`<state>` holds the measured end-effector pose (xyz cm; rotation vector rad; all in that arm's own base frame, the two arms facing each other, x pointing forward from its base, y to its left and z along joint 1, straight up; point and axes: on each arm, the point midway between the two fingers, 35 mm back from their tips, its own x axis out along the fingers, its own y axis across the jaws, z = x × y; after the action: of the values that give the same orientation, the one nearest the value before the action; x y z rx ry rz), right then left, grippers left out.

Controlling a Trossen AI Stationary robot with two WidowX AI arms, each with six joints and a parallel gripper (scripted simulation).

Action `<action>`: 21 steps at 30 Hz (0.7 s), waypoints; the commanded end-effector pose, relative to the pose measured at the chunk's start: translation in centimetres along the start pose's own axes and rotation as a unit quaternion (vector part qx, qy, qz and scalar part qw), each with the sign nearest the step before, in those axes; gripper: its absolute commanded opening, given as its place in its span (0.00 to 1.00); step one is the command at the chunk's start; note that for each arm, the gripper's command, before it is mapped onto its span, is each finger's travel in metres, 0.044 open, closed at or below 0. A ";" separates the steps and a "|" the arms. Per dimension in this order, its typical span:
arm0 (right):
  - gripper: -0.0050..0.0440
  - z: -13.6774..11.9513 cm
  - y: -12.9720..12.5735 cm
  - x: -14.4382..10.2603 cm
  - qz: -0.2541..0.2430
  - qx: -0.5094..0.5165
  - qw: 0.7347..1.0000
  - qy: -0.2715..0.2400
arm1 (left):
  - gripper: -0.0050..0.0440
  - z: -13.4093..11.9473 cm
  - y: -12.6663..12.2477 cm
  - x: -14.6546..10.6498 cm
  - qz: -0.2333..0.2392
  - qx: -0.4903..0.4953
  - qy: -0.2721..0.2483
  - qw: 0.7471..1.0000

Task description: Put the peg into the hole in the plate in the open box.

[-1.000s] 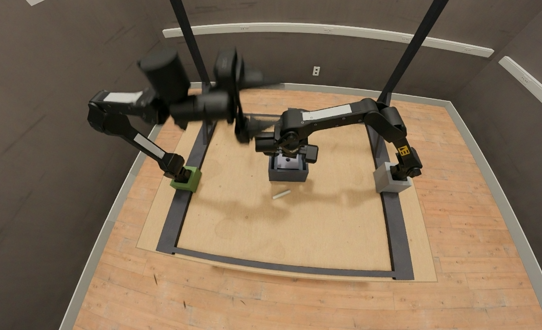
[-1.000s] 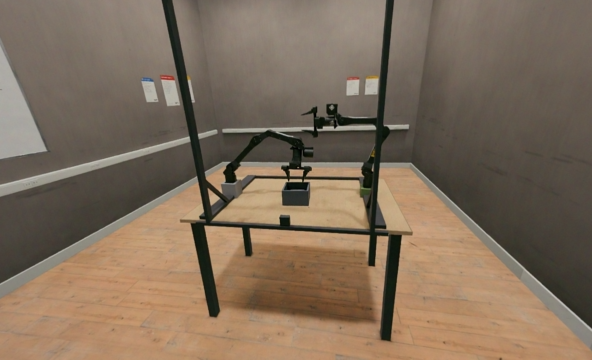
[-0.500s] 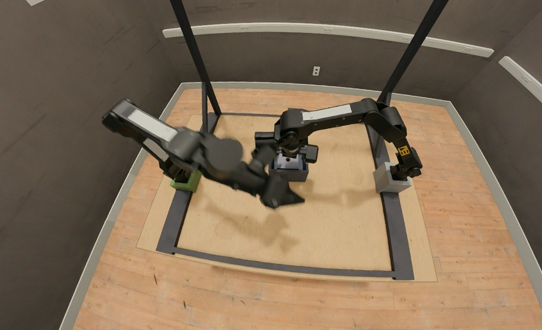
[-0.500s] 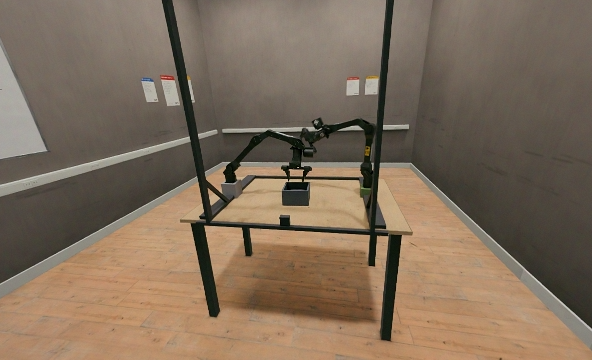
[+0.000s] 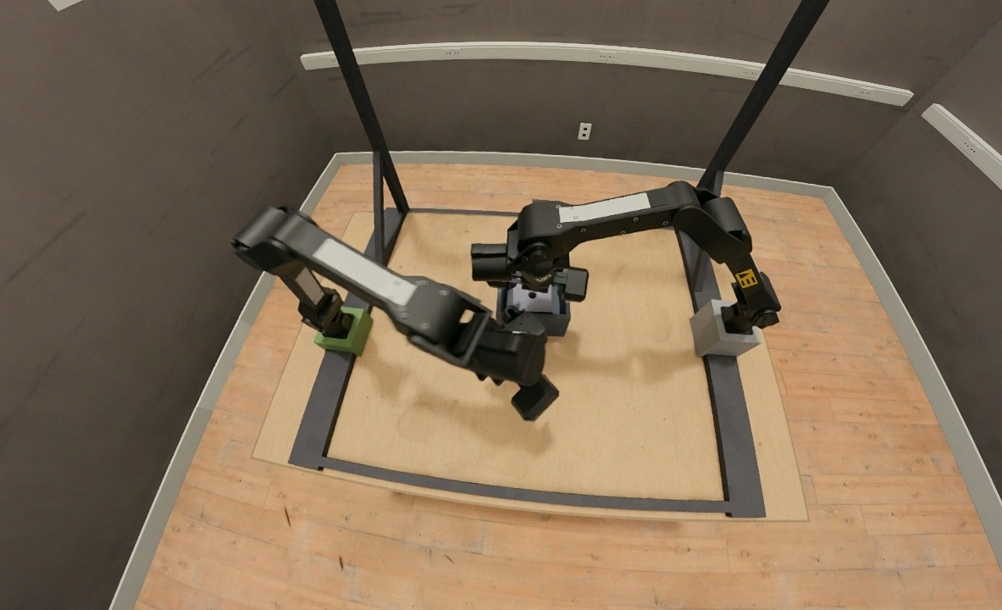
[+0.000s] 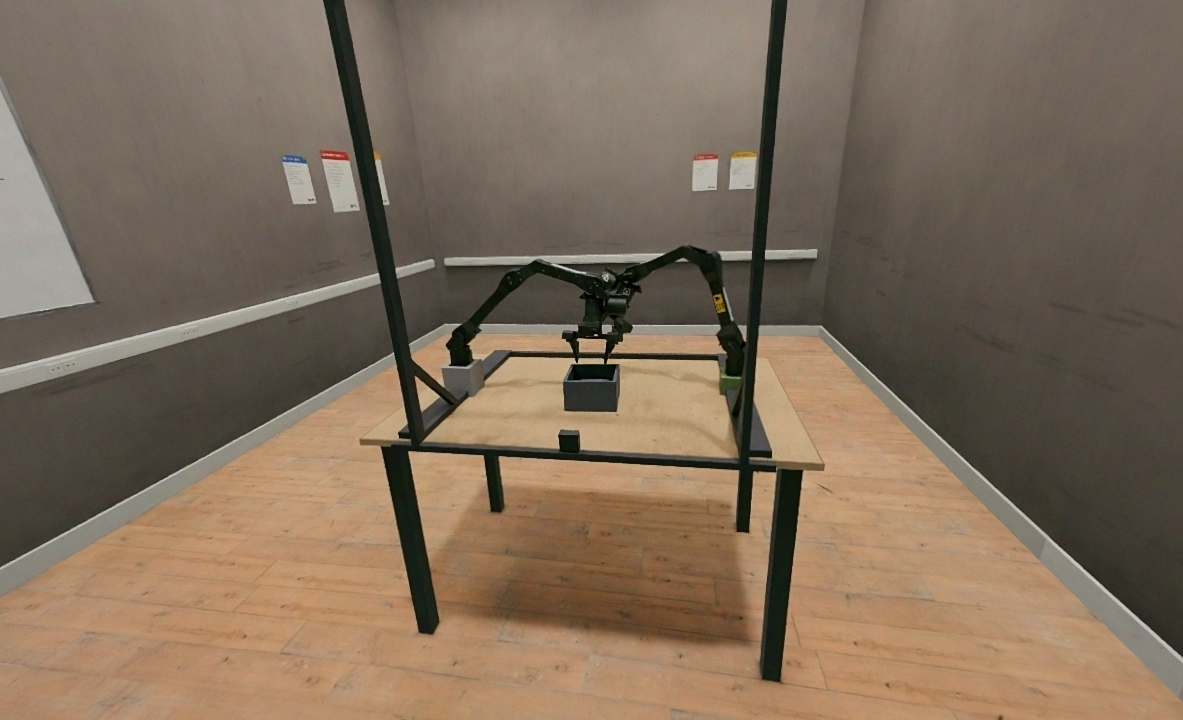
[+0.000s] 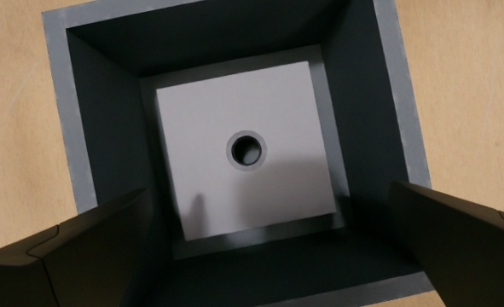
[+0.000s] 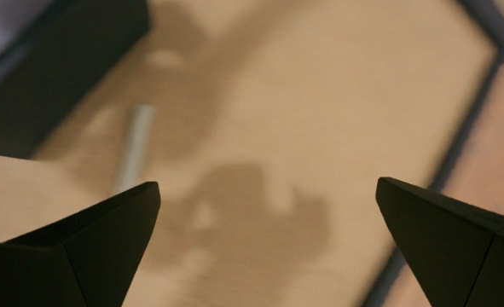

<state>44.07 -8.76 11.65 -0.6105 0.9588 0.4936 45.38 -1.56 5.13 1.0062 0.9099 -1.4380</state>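
The open dark grey box (image 5: 536,314) stands mid-table; it also shows in the exterior view (image 6: 591,386). In the left wrist view a light grey plate (image 7: 217,170) lies at its bottom, with an empty round hole (image 7: 246,150) in the middle. My left gripper (image 7: 270,196) is open and empty, straight above the box. The peg (image 8: 136,147) is a pale, blurred rod lying flat on the table next to the box corner (image 8: 43,64). My right gripper (image 8: 269,189) is open and empty above the table, with the peg ahead of its left finger. In the top view the right arm (image 5: 515,371) hides the peg.
The right arm's green base (image 5: 343,331) and the left arm's grey base (image 5: 724,327) stand at the table's sides. Two black frame posts (image 5: 379,144) rise at the back. A small black cube (image 6: 567,439) sits at one table edge. The two wrists are close together over the box.
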 end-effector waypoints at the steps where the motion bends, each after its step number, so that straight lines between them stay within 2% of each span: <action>1: 1.00 0.6 1.8 1.4 0.056 0.028 0.998 0.018 | 1.00 0.4 0.3 -1.2 0.015 0.005 0.003 1.000; 9: 1.00 1.5 4.4 1.1 0.110 0.033 0.992 0.042 | 1.00 0.4 0.3 -1.2 0.015 0.005 0.003 1.000; 21: 1.00 1.5 4.8 1.0 0.118 0.032 0.991 0.047 | 1.00 0.4 0.3 -1.2 0.015 0.005 0.003 1.000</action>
<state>42.01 -4.15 9.45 -0.4610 1.1594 0.6521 45.38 -1.56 5.14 1.0062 0.9098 -1.4380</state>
